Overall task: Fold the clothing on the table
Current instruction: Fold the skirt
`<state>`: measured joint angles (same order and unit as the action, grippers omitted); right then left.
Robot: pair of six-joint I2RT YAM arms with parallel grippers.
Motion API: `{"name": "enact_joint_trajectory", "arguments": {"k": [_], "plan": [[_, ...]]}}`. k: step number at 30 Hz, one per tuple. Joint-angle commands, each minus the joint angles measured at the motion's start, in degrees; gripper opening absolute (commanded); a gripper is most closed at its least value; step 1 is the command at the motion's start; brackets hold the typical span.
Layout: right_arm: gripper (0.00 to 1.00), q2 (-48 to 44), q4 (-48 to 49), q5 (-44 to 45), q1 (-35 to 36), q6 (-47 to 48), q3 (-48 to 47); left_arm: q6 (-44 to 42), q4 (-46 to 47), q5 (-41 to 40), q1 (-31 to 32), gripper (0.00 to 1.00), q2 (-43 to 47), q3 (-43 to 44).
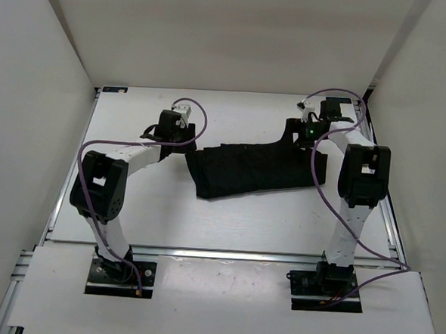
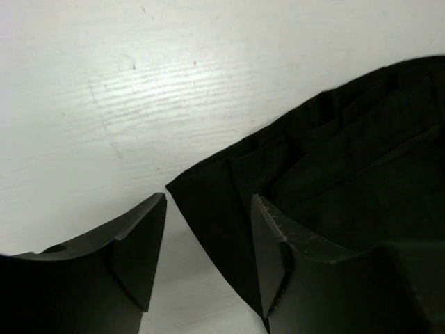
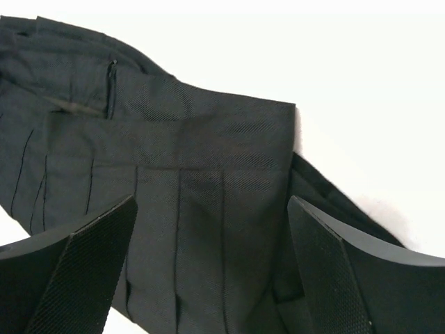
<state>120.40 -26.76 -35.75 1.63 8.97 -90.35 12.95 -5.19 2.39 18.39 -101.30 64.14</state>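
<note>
Left claw [image 2: 208,209], right claw [image 3: 212,209], both agape, one clothing [image 1: 253,169], one table [image 1: 227,224]

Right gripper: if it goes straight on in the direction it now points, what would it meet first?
Most likely the clothing. The right gripper has its jaws open, and the pleated black fabric fills the space ahead between them. How far off it lies is unclear.

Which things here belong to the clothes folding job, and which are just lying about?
Job: wrinkled black fabric garment; flat matte white table; left gripper; right gripper, both open.
Merely there: looping purple cables; plain white enclosure walls.
</note>
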Motion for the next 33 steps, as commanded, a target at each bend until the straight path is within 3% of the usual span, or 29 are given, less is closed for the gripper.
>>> {"name": "enact_joint_trajectory", "arguments": {"k": [1,6,16,23,33], "plan": [[0.94,0.7,1.3,-1.7,-0.1,-1.1,-2.8,-0.2,-0.8,1.7,0.2,0.61,-1.0,1.2],[0.96,0.6,1.5,-2.7,0.7,-0.6,-0.3,-0.6,-2.5,5.5,-0.7,0.48,-3.2,2.5],[0.98,4.4,1.9,-4.0,1.2,-2.9,-2.3,0.5,-1.3,9.5,-1.4,0.45,-5.7,2.9],[0.98,5.2,2.5,-3.7,0.5,-3.4,-3.5,2.5,-2.5,11.1,-1.3,0.27,-9.1,5.4],[0.97,4.1,2.9,-3.0,-0.7,-3.0,-3.3,3.5,-4.7,11.9,-0.9,0.21,-11.1,6.8]]}}
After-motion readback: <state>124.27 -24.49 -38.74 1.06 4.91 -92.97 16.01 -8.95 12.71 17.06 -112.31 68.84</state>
